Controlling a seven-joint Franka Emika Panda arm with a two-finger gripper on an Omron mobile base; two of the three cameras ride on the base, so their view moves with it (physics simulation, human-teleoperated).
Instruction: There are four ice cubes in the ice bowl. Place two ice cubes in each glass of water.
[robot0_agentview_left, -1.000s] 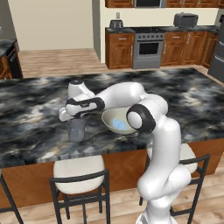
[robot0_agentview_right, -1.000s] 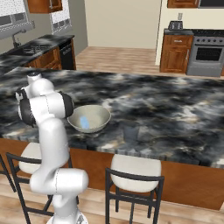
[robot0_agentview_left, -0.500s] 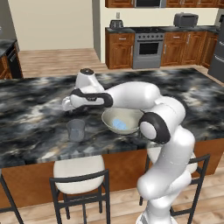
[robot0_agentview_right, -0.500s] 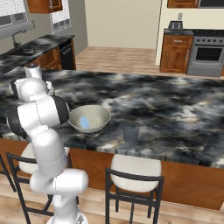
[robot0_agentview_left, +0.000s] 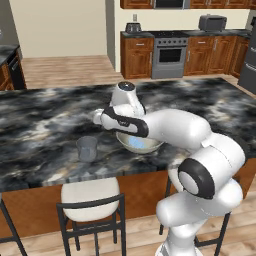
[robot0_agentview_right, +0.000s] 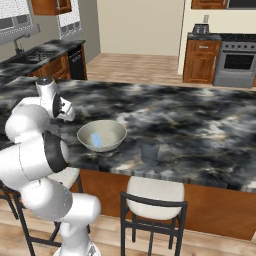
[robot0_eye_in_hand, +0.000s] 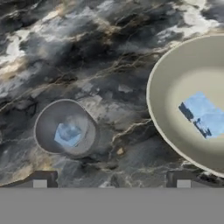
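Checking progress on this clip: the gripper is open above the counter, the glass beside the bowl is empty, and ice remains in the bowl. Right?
Not quite. The glass isn't empty: the hand view shows an ice cube inside it. The rest holds: gripper open, ice in the bowl.

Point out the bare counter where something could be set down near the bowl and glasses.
Free: the marble stretch behind the ice bowl toward the stove side, and the far end of the counter. Also the strip between the bowl and the second glass. Crowded: the gap between the bowl and the glass holding ice, under the open hand.
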